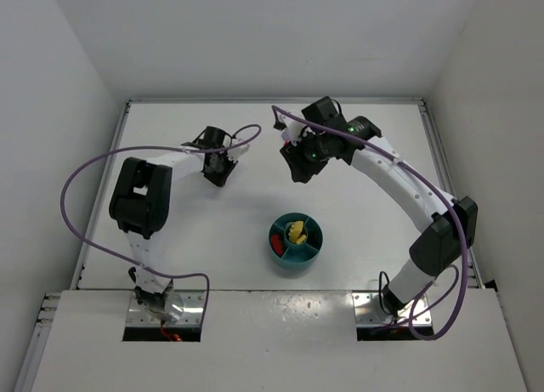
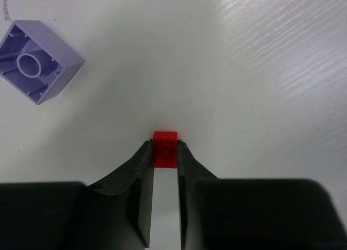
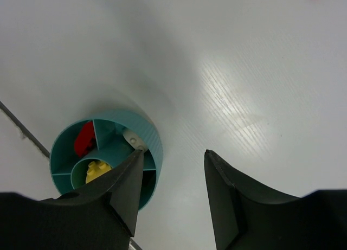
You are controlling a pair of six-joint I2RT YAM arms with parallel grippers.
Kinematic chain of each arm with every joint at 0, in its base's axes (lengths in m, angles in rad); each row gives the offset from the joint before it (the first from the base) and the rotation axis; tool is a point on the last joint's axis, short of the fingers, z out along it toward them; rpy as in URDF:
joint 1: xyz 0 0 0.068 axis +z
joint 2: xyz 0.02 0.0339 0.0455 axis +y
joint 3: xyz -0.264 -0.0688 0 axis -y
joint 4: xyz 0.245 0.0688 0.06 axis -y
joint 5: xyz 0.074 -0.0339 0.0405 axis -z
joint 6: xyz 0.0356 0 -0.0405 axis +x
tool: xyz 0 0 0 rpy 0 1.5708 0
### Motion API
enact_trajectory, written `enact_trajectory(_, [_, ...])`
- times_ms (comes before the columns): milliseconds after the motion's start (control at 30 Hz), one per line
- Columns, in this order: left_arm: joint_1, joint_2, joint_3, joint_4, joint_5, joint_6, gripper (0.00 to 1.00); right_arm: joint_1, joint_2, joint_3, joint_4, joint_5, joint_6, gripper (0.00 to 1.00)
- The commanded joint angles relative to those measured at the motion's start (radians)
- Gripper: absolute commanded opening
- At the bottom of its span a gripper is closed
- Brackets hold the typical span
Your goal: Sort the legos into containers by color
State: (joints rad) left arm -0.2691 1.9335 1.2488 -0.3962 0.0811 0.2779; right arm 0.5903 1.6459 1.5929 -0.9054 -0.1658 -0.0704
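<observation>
Brick (image 2: 165,137), glossy red, seemingly square, pinched by left claw (image 2: 165,150)

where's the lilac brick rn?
Left wrist view, upper left: the lilac brick lies underside up on the table, apart from the left hand, which is shut on a small red brick.

You're running two matching arms: the left arm (image 1: 174,161) and the right arm (image 1: 399,178) are both white tubular links joined by chunky black joint housings. A lilac-purple cable (image 1: 72,188) runs in a loose loop along each one. Each arm is bolted to a silvery metal base plate (image 1: 194,307). Your left gripper (image 2: 165,152) and right gripper (image 3: 173,166) have matte black, wedge-shaped fingers (image 3: 127,179) that taper to blunt tips.
</observation>
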Motion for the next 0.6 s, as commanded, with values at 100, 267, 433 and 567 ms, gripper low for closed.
enact_trajectory(100, [-0.027,-0.007,-0.026,0.017,0.011,0.05,0.13,-0.027,-0.038,0.007,0.022,-0.017,0.029,0.49])
enact_trajectory(267, [-0.027,-0.22,-0.168,0.026,0.12,0.034,0.1,-0.137,-0.058,-0.034,0.062,-0.017,0.092,0.49])
enact_trajectory(433, [-0.094,-0.615,-0.258,-0.033,0.285,-0.005,0.09,-0.247,-0.025,-0.019,0.08,-0.035,0.152,0.49])
enact_trajectory(567, [-0.22,-0.767,-0.267,-0.064,0.313,-0.106,0.09,-0.303,0.032,0.004,0.08,-0.083,0.162,0.49])
